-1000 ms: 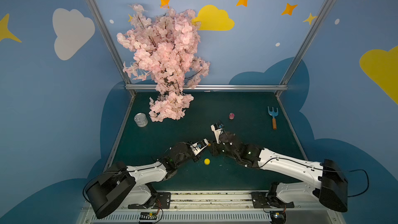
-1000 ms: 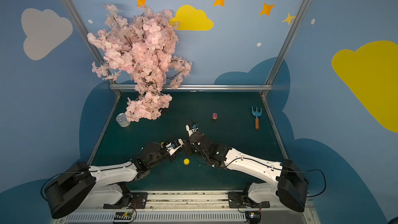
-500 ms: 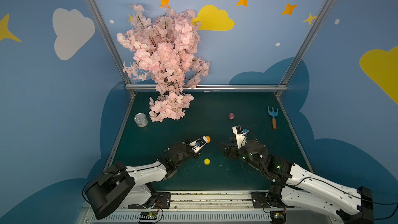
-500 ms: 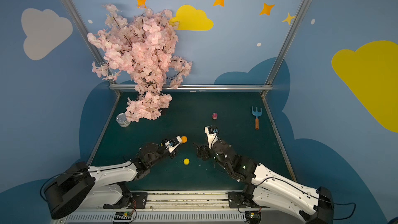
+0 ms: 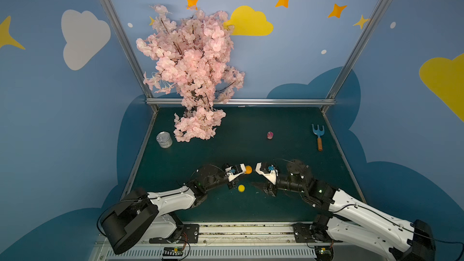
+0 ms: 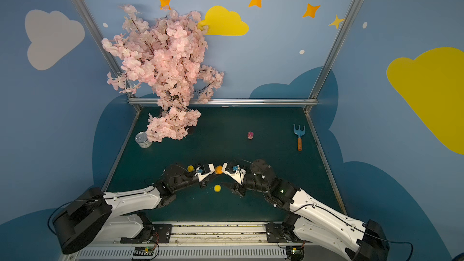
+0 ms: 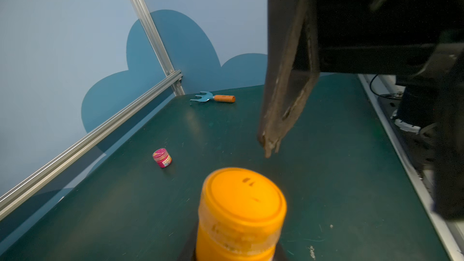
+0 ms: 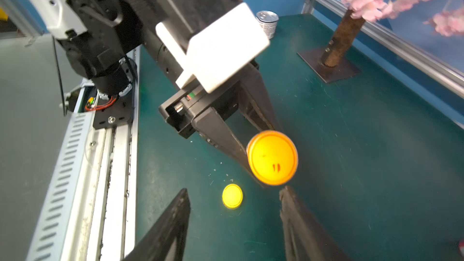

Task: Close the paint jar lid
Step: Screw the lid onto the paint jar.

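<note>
1. Paint jar: orange, raised off the table at the fingertips of the left gripper. That gripper's jaws are clamped on the jar's body from two sides, just below the orange lid.
2. Axis of the jar: its long axis stands roughly upright, across the line of the left gripper's fingers. The lidded end points up. The lid sits on the mouth; whether it is screwed tight cannot be told.
3. Tin can: upright, well beyond the left gripper and out to its left, just beside the blossom tree.
4. Yellow lid: flat on the table, below the held jar, between the two grippers.
5. Right gripper: just beside the jar, facing it. Its jaws stand wide apart and hold nothing.
6. Pink jar: upright, well beyond the right gripper.
7. Rake: farther out to the right gripper's right, prongs pointing away from it.
</note>
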Tool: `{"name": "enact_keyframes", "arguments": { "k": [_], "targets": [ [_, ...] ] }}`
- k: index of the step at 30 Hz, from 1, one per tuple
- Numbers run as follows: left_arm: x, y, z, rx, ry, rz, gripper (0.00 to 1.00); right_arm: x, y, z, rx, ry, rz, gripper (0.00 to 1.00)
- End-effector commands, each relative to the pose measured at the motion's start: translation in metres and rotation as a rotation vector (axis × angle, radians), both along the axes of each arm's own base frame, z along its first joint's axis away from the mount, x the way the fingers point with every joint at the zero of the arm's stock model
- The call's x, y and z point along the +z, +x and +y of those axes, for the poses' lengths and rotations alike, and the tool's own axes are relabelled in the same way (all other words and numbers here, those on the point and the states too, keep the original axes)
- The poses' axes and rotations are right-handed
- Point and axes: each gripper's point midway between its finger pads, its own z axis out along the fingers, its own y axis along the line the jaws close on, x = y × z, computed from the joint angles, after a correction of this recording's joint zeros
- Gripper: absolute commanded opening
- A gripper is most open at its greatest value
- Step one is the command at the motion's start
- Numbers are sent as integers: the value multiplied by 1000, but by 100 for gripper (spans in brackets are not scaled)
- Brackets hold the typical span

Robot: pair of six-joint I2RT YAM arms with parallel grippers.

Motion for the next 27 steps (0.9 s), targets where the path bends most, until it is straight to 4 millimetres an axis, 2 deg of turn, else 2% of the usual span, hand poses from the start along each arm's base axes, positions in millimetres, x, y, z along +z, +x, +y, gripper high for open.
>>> {"name": "enact_keyframes", "arguments": {
  "k": [1,3,4,6,19,27],
  "targets": [
    [8,-6,-8,-67,-28,12,23,35,-11,10,150,75,-111,54],
    [8,-6,-8,-70,-29,14,23,29,-10,10,165,52,-94,50],
    [8,-6,-8,-69,-31,14,23,39,-7,12,165,60,-109,48],
    [8,-7,-9,-76,-31,17,23,38,-4,12,158,47,-114,46],
    [10,-9,-9,-88,-39,23,23,15,13,11,150,-50,-82,47],
    [9,-8,-9,-85,-37,23,23,11,19,13,137,-63,-77,46]
  ]
}}
